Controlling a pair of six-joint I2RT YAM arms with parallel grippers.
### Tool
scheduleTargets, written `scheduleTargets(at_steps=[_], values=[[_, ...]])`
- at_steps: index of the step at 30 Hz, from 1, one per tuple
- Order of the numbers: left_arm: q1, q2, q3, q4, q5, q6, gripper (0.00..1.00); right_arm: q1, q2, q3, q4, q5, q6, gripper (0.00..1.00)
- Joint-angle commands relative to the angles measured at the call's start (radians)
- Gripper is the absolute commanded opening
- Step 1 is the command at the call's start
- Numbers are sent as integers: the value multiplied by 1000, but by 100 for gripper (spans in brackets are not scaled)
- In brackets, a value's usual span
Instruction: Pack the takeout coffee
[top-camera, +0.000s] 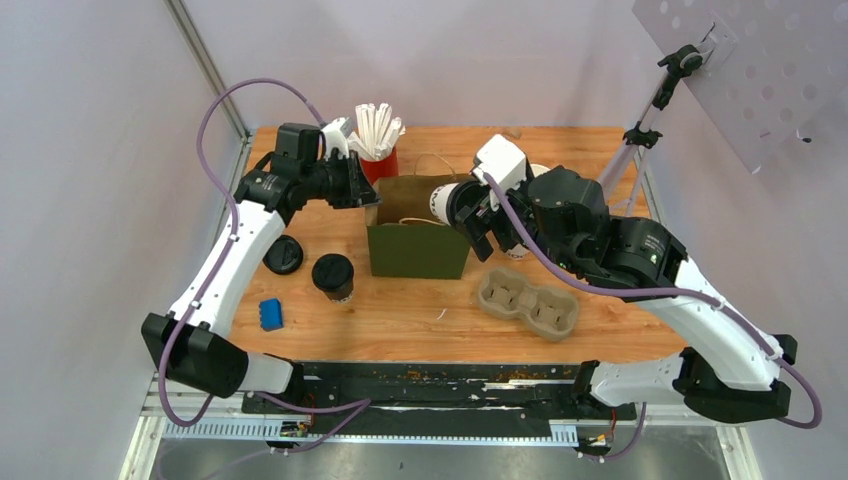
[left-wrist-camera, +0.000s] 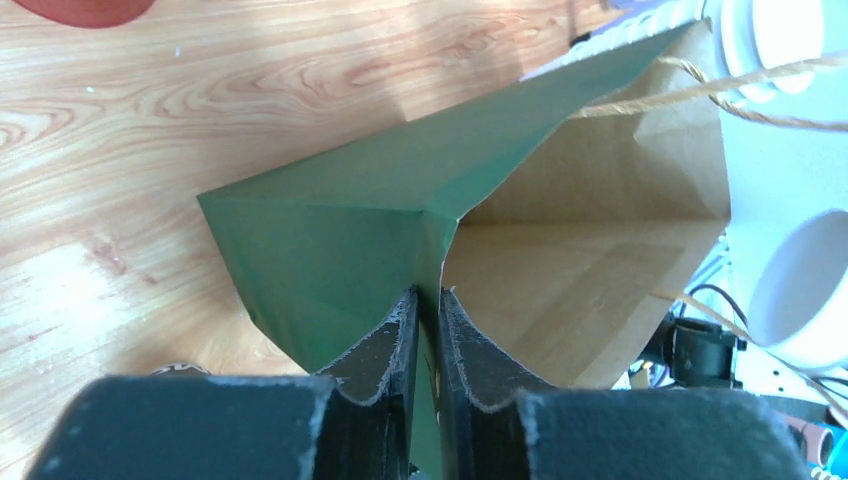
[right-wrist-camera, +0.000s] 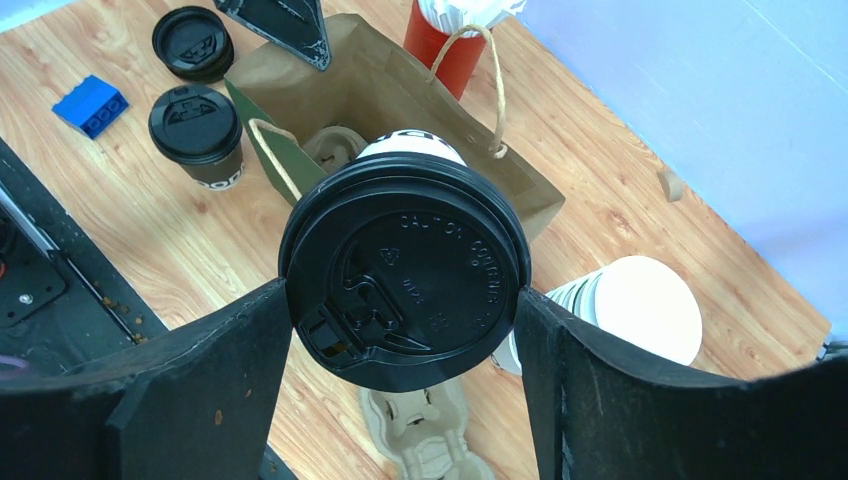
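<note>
Nearest the arm bases, a small blue plastic building brick and a two-cup moulded pulp carrier were laid on the wooden table. Just beyond the brick, a brown paper cup with a black lid was stood upright, with a stack of loose black plastic lids to its left. At mid-table stood an open green paper bag with twine handles. Its left rim was pinched by the left gripper, the green wall being caught in the narrow gap between the nearly closed fingers. The takeout coffee, a small white paper cup with a round black plastic sip lid, was clamped by the right gripper, one finger set against each side. It was held off the table at the right part of the bag's mouth; whether its base had entered the bag could not be told. Farthest back, a red cup of white wrapped straws was seen behind the bag, and a stack of lidless white paper cups beyond the carrier.
</note>
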Motion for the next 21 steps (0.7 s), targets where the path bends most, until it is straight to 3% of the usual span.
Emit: scheduleTargets(at_steps=[1,10,21], values=[[-6,-61,-23,5,105,33,18,-4,19,15,34,-21,-58,77],[-6,-91,-43,-35,196,64,18,-11,102,62,-14,-23,-134,77],[-6,-84,18,-123,136,132,19,-117,170,64,-30,-137,-233,78]])
